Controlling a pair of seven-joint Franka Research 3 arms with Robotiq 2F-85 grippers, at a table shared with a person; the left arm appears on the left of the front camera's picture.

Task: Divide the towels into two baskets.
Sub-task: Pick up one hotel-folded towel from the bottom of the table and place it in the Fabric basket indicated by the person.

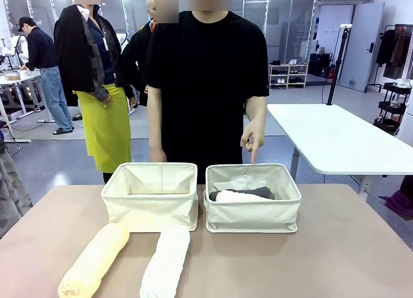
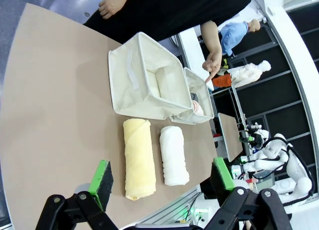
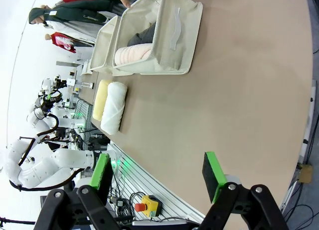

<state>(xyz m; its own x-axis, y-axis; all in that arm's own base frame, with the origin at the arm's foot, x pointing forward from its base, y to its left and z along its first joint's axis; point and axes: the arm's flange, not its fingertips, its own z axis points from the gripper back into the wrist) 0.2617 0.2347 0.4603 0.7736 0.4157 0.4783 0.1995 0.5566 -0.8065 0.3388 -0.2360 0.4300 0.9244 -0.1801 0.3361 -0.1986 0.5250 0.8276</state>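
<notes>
Two cream canvas baskets stand side by side at the table's far middle. The left basket (image 1: 150, 196) (image 2: 142, 78) holds a rolled cream-white towel. The right basket (image 1: 252, 198) (image 3: 149, 38) holds a dark grey towel (image 1: 248, 193) and a cream-pink towel (image 1: 244, 197) (image 3: 132, 54). In front of the left basket a pale yellow towel (image 1: 95, 260) (image 2: 138, 157) and a white towel (image 1: 166, 264) (image 2: 173, 155) lie on the table. My left gripper (image 2: 162, 177) is open above the table's near edge, holding nothing. My right gripper (image 3: 157, 175) hangs open and empty over the near right edge.
A person in black stands behind the baskets, one hand (image 1: 253, 140) pointing down at the right basket. The brown table (image 1: 335, 259) is bare to the right. A white table (image 1: 335, 140) and other people stand farther back.
</notes>
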